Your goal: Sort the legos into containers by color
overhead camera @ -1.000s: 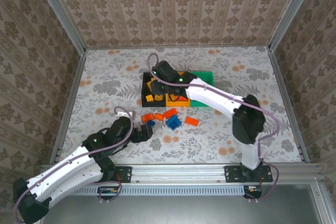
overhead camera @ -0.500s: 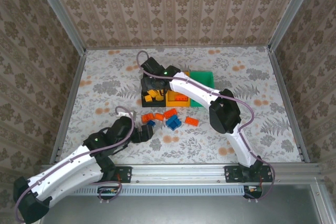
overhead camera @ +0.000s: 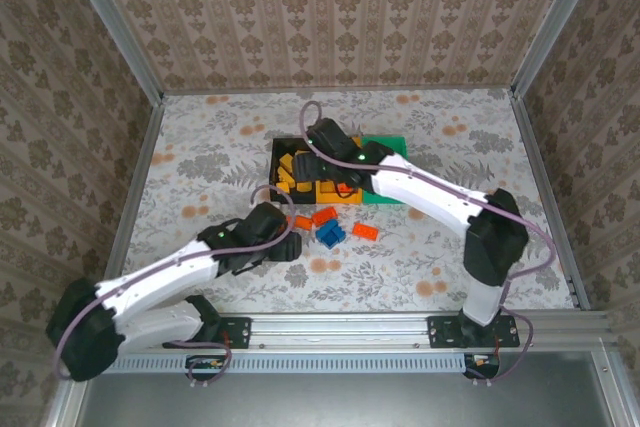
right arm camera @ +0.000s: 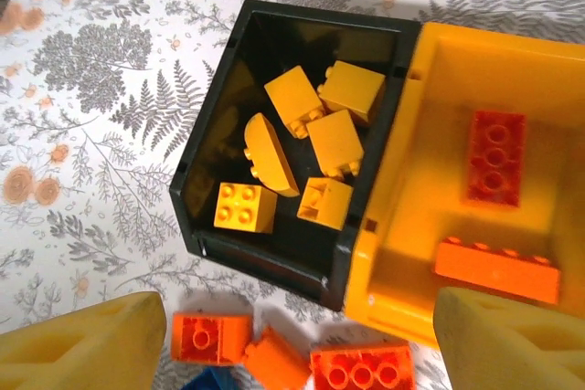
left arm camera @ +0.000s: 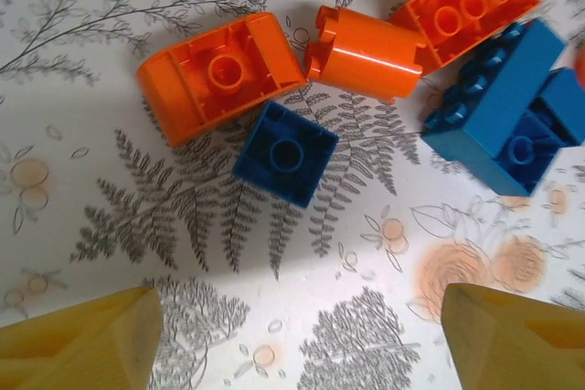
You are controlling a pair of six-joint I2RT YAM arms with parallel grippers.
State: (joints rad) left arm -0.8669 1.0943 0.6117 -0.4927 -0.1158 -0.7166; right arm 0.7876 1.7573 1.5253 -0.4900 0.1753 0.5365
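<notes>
Floral-patterned worktop [overhead camera: 200, 162], fenced by wallpapered panels. Toward its back centre, three open-topped bins joined in a row: black bin [right arm camera: 215, 134] at the left, orange-yellow bin [right arm camera: 430, 198] in the middle, green bin [overhead camera: 388, 144] at the right. Green one largely covered by the right arm, contents impossible to tell.

Right hand [right arm camera: 292, 344] above the near rim of the black bin, fingers spread wide, gripping nothing, touching nothing. Left hand [left arm camera: 292, 335] low over the loose pile just in front of the bins, yellow fingertips [left arm camera: 82, 340] well apart, empty, clear of every brick.

Inside the orange-yellow bin, two long red-orange bricks [right arm camera: 496, 157], apart from each other, one hollow side up toward the far side, the other along the near wall. Inside the black bin, six yellow bricks [right arm camera: 336, 143] clustered together, one rounded, the rest blocky.

On the bare worktop, from the left wrist:
- At the right, a big blue brick [left arm camera: 498, 89] with a second blue piece pressed against it.
- Just beside it, a red-orange brick, hollow side up.
- A red-orange curved brick [left arm camera: 219, 75] lying hollow side up.
- A red-orange round-backed brick [left arm camera: 370, 52] between those two, touching the curved one.
- Smallest, a dark blue square brick [left arm camera: 284, 153], hollow side up, just below the curved one, ahead of the open left hand.
</notes>
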